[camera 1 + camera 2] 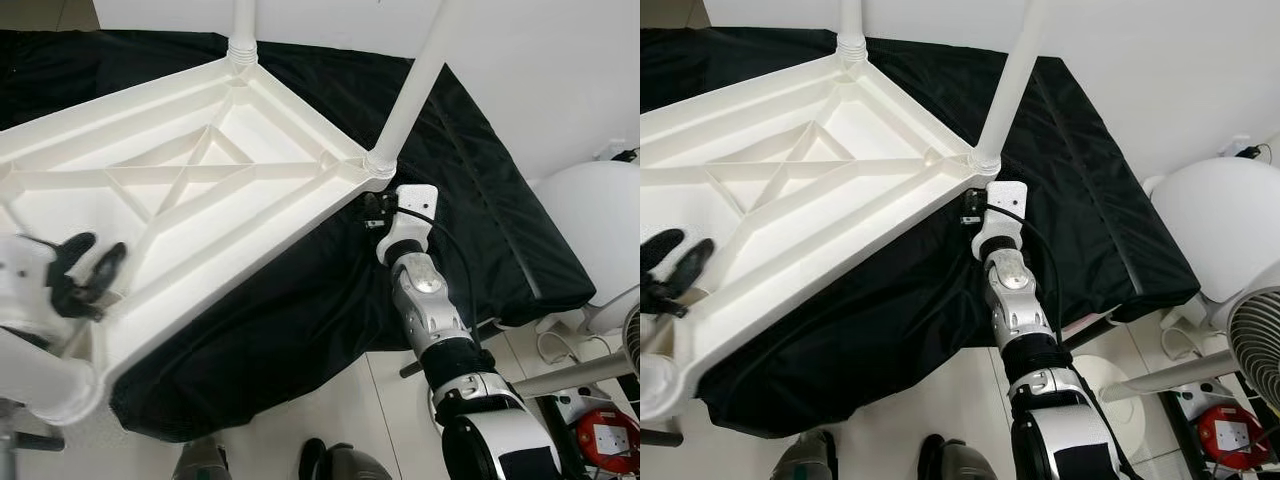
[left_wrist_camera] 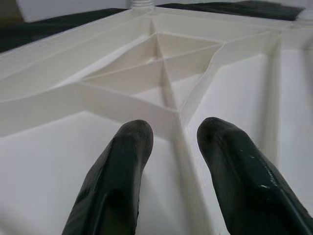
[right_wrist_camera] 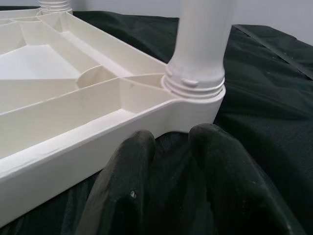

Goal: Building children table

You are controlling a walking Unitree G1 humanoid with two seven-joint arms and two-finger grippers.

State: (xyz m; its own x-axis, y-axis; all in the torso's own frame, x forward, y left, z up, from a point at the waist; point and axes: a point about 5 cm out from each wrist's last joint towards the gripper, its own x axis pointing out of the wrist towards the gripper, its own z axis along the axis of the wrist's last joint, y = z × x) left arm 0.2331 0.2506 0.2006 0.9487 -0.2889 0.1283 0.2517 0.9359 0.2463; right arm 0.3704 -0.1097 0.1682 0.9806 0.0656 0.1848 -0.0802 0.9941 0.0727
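Observation:
A white plastic table top point(image 1: 200, 200) lies upside down on a black cloth point(image 1: 480, 200), its ribbed underside facing up. Two white legs point(image 1: 415, 80) point(image 1: 243, 25) stand screwed into its far corners. Another leg point(image 1: 40, 375) stands at the near left corner. My left gripper point(image 1: 90, 260) hovers open over the ribs near the left edge, holding nothing. My right gripper point(image 3: 171, 137) sits low on the cloth just outside the corner that carries the right far leg point(image 3: 200, 44). Its fingers are slightly apart, and only cloth shows between them.
A white rounded object point(image 1: 600, 230) and a fan point(image 1: 1260, 340) stand to the right on the tiled floor. A red device point(image 1: 605, 435) lies near them. The fan's white pole stands by my right arm. My feet point(image 1: 340, 462) stand below the cloth's near edge.

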